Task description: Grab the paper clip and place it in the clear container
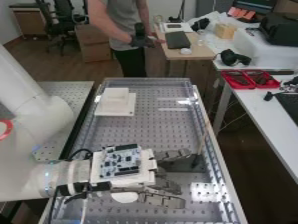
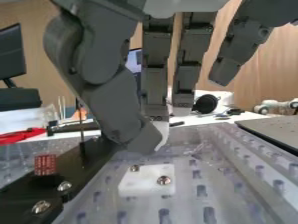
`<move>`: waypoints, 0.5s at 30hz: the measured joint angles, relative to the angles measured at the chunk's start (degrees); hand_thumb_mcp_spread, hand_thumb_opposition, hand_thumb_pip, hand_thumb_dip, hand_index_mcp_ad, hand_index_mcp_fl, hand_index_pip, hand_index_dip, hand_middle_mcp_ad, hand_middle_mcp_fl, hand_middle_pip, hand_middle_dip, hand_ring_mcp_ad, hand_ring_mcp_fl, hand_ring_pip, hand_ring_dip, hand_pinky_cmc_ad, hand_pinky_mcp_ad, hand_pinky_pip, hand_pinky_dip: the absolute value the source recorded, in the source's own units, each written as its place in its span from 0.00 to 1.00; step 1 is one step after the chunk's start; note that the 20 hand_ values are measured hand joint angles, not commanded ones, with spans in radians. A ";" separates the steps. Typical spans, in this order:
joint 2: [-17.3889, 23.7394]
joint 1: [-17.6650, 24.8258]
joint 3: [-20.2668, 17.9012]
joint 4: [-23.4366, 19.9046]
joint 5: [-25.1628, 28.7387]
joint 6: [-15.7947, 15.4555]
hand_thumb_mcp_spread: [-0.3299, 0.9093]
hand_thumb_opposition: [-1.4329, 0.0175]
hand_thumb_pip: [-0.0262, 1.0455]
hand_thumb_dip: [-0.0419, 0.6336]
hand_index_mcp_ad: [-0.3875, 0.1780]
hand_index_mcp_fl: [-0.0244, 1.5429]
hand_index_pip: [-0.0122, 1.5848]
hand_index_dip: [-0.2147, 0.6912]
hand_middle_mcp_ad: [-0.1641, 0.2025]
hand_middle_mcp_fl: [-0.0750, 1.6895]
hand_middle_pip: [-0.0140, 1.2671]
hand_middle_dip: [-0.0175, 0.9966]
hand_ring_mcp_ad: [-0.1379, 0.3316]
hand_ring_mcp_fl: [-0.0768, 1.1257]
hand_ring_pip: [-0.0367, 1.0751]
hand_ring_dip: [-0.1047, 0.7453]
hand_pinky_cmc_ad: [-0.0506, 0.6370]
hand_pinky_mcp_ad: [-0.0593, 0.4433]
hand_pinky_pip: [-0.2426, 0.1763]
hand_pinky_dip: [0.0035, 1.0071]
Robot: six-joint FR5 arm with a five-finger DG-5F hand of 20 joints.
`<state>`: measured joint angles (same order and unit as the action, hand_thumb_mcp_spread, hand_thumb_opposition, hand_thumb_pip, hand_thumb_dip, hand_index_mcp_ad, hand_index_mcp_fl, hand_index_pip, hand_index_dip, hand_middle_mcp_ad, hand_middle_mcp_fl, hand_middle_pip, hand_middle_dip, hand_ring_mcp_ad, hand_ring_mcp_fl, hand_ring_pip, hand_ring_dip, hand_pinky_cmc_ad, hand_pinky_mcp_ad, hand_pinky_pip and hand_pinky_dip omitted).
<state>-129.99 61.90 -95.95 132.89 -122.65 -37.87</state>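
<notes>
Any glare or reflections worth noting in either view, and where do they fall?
High view: a bright glare patch on the perforated bench top just beyond the hand, with smaller ones near the white stepped block and the far right edge; wrist view: small glints on the screws in the white plate.

White arm, dark grey robot hand, blue-and-black circuit board, red trays, white plate, grey dotted bench top

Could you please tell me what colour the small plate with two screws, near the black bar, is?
The small plate is white; the wrist view shows it best.
</notes>
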 joint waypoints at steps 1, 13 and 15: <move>0.12 0.00 -0.30 -1.04 0.39 0.94 0.80 0.27 0.70 0.51 0.35 0.02 0.23 0.03 0.30 0.49 0.71 0.71 0.35 0.52 0.16 0.71 0.77 0.61 0.78 0.19; 4.63 0.78 -2.85 -6.04 3.37 6.20 0.80 0.24 0.70 0.51 0.35 0.04 0.24 0.03 0.40 0.51 0.69 0.69 0.33 0.60 0.16 0.71 0.77 0.61 0.82 0.19; 6.09 1.34 -3.85 -7.59 3.99 7.14 0.81 0.23 0.70 0.51 0.35 0.04 0.24 0.03 0.43 0.51 0.69 0.69 0.33 0.60 0.15 0.71 0.80 0.61 0.82 0.19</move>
<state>-123.90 63.24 -99.80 125.30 -118.65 -30.72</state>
